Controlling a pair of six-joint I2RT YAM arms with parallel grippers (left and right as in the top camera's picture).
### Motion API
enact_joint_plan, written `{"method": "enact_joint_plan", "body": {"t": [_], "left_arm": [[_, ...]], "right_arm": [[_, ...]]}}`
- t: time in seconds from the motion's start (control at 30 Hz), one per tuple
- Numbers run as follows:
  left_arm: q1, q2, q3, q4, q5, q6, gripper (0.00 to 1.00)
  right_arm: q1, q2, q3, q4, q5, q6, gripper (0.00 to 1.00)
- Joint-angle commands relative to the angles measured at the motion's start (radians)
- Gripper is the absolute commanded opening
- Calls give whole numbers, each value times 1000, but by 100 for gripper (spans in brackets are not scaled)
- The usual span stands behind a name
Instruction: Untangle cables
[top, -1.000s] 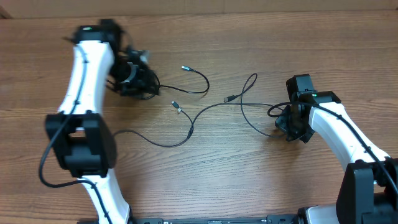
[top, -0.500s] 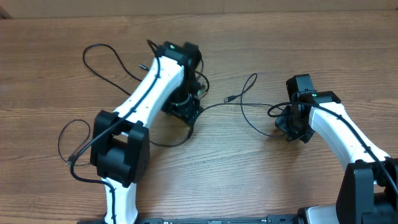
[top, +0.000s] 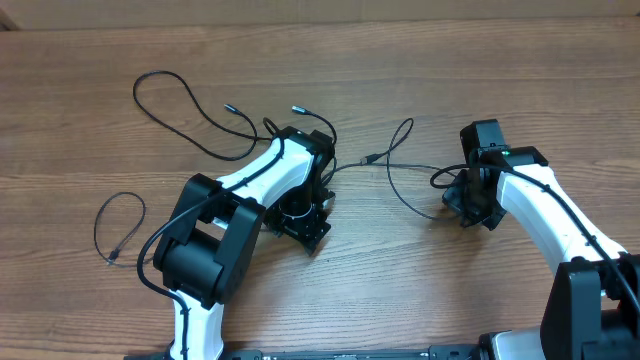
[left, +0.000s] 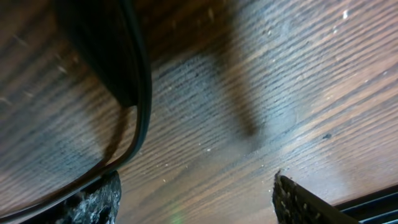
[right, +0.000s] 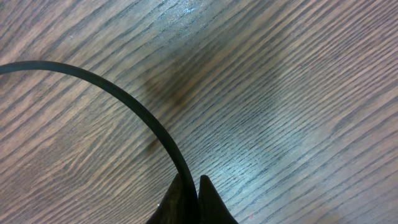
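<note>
Several thin black cables lie on the wooden table. One wide loop (top: 170, 100) sits at the back left and a small loop (top: 118, 228) lies at the left. A third cable (top: 400, 165), with a silver plug (top: 368, 158), curves towards the right arm. My left gripper (top: 303, 222) is low over the table's middle and open. In the left wrist view only bare wood lies between its fingertips (left: 196, 205), and a cable (left: 142, 93) passes beside the left finger (left: 93, 200). My right gripper (top: 465, 208) is shut on a cable (right: 124, 99), which runs into its fingertips (right: 194, 196).
Another plug-tipped cable end (top: 298, 108) lies just behind the left arm (top: 265, 170). The thick arm wiring (top: 150, 260) loops beside the left arm's base. The right arm (top: 545, 215) takes up the right front of the table (top: 420, 290).
My left arm has swung from the back left to the table's middle, and its jaws have opened wider. The back-left and left cable loops now lie uncovered. The right arm has not moved.
</note>
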Motion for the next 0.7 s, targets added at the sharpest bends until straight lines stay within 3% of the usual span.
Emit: {"method": "enact_joint_plan", "body": {"t": [0.0, 0.1, 0.27, 0.47, 0.67], "left_arm": [[-5, -6, -11, 60, 0, -6, 78], [-5, -6, -10, 71, -42, -6, 76], [-5, -6, 46, -3, -85, -6, 58], [-5, -6, 177, -86, -117, -6, 59], [-5, -6, 151, -35, -111, -6, 63]], "right_arm": [[0, -21, 1, 2, 11, -3, 4], [0, -21, 1, 2, 11, -3, 4], [0, -21, 1, 3, 11, -3, 4], [0, -21, 1, 5, 11, -4, 4], [0, -21, 1, 4, 11, -3, 4]]}}
